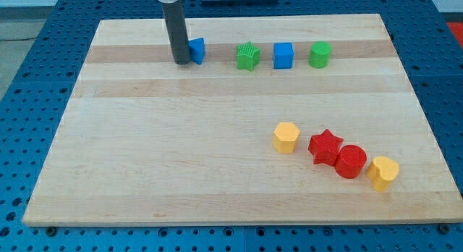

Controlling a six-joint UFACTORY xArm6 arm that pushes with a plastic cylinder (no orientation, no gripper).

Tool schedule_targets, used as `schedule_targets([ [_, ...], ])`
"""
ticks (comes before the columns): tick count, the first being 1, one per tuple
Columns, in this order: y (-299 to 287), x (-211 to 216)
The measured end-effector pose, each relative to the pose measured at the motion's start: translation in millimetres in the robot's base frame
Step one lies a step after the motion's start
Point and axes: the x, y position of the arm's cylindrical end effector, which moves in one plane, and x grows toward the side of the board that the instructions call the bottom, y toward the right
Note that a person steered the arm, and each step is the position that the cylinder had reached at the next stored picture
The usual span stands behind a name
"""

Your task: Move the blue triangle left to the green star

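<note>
My tip (181,61) sits at the view's upper left of the board (217,172), pressed against the left side of the blue triangle (197,50); no jaws here, just a bare rod in contact. The triangle lies immediately to the tip's right, with the green star (247,56) further right along the same row, a gap between them. Beyond the star: blue cube (283,55), then green cylinder (320,54). The triangle already lies left of the star; I judge a short rightward nudge would close the gap. No containers on the board. Yellow and red blocks sit well apart, lower right.
</note>
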Motion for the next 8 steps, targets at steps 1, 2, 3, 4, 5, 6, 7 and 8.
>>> schedule_targets([
  [1, -24, -33],
  [2, 0, -52],
  [3, 21, -47],
  [4, 11, -38],
  [5, 9, -22],
  [6, 11, -17],
  [7, 16, -17],
  [8, 30, -17],
])
